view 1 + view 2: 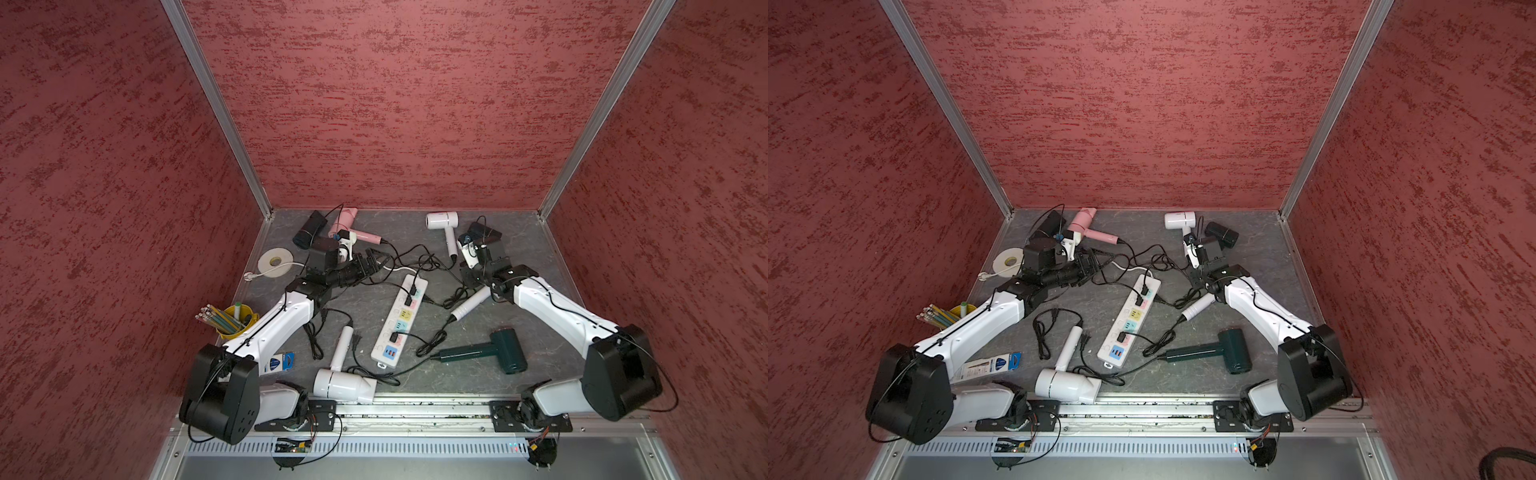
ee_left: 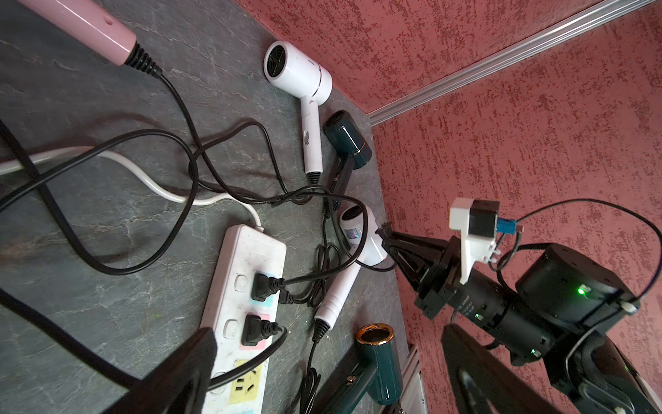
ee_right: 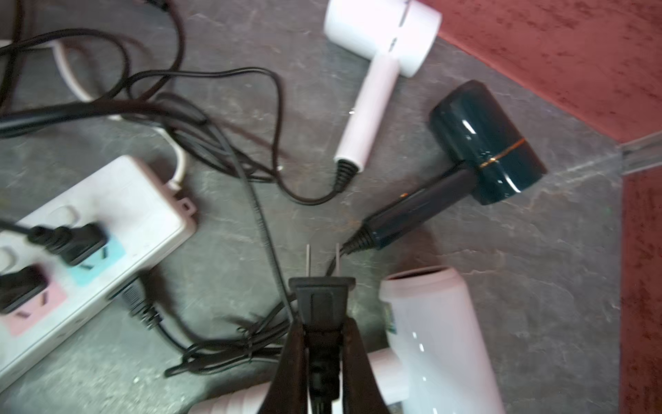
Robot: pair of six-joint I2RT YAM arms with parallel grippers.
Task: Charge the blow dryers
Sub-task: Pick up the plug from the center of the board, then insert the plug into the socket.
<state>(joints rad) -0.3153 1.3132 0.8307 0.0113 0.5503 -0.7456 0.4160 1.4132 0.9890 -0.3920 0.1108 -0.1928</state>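
Here the right gripper pinches a black plug; the left gripper stands wide open

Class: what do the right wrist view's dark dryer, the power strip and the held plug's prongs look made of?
Dark dryer: probably glossy plastic; sharp highlights, coppery trim ring. Power strip: matte white plastic, scuffed. Prongs: bare metal, thin, flat; plug body black moulded plastic.

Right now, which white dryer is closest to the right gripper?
The ribbed-handle white dryer, beside the right gripper; the back-wall white dryer and front-rail white dryer lie farther off.
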